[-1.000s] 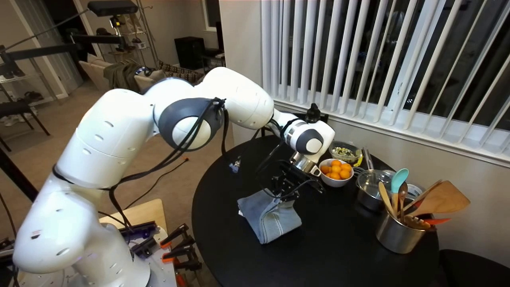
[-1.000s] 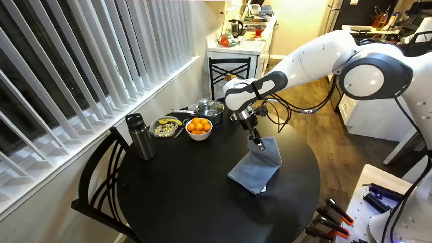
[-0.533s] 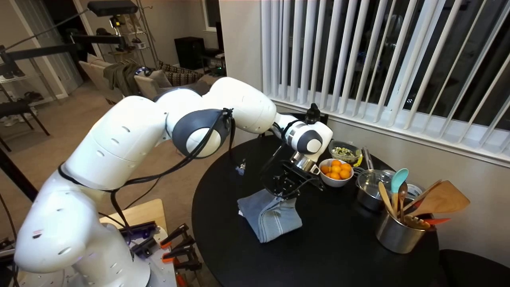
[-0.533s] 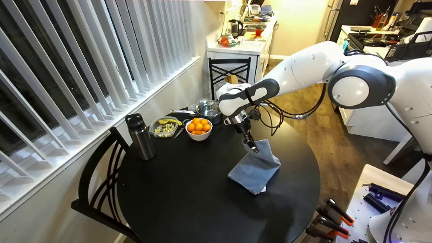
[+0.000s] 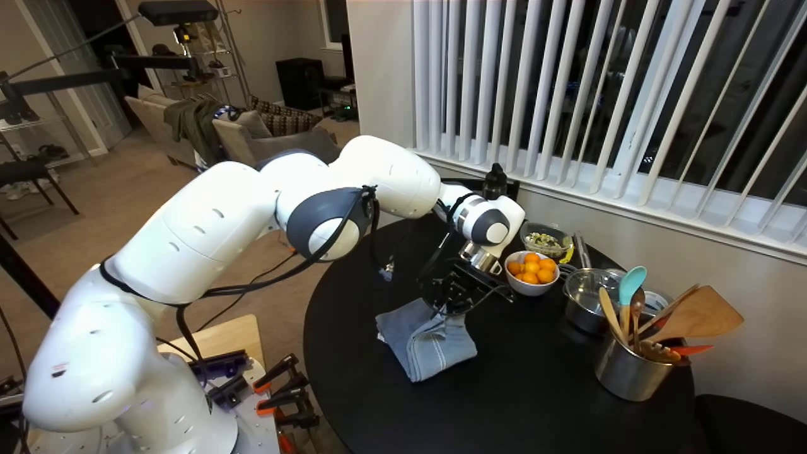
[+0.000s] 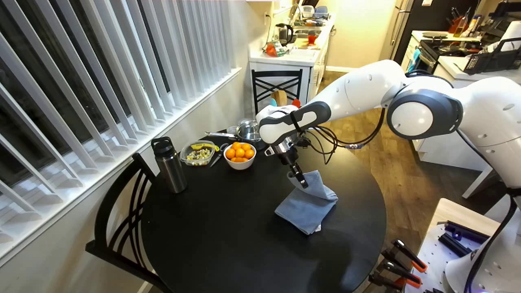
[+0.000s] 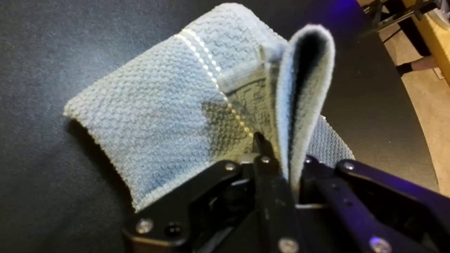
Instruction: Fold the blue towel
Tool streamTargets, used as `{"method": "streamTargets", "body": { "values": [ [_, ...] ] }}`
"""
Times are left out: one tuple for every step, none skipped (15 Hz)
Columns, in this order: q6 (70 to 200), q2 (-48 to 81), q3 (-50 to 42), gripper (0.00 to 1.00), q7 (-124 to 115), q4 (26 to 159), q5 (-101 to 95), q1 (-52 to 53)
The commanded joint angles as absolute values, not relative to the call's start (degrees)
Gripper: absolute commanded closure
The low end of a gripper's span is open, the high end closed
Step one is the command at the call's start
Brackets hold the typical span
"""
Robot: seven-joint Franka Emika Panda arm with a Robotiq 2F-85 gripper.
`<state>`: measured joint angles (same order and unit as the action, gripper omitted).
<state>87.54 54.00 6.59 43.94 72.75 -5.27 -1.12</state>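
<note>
- Currently the blue towel [image 6: 307, 204] lies on the tabletop [image 6: 224, 240], nearer the edge by the robot base [image 5: 176, 407] than the edge by the window blinds [image 6: 211, 42]. One part is flat; a flap [image 6: 317, 185] at one end stands lifted.
- End effector [image 6: 303, 184]: fingers pressed in on the flap, pinching its doubled cloth. Wrist view shows a loop of towel standing up between the two fingers, its sides drawn together at the grip.
- Changed over the last second: in an exterior view the end effector has shifted toward the blinds' edge and sits a little lower. The flap came with it; its top is lower and it appears to lean further over the flat part. Flat part: no clear shift.
- Reading: fold under way, not finished. The cloth seems to be in several layers, so probably a later fold rather than the first.
- Next (judgement): carry the flap across and down, line up the edges, then let go. Risk: the pinch is narrow, so the flap may twist, bunch or land askew; soft layers beneath could drag.
- Bowl [image 6: 240, 165] of oranges [image 6: 240, 151], toward the blinds' edge, stands apart from the towel.
</note>
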Motion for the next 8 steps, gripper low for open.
{"method": "streamTargets", "body": {
  "values": [
    [87.36, 54.16, 6.72, 0.92, 44.28, 72.34, -5.43, -1.2],
    [87.34, 54.16, 6.71, 0.92, 44.44, 72.26, -5.44, -1.2],
    [87.34, 54.16, 6.72, 0.92, 44.47, 72.24, -5.44, -1.2],
    [87.34, 54.17, 6.71, 0.92, 44.47, 72.24, -5.44, -1.2],
    [87.34, 54.17, 6.72, 0.92, 44.48, 72.24, -5.44, -1.2],
    [87.34, 54.17, 6.72, 0.92, 44.48, 72.23, -5.44, -1.2],
    [87.34, 54.17, 6.72, 0.92, 44.48, 72.23, -5.45, -1.2],
    [89.65, 52.0, 6.95, 0.98, 43.54, 75.18, -4.88, -1.31]
  ]
}}
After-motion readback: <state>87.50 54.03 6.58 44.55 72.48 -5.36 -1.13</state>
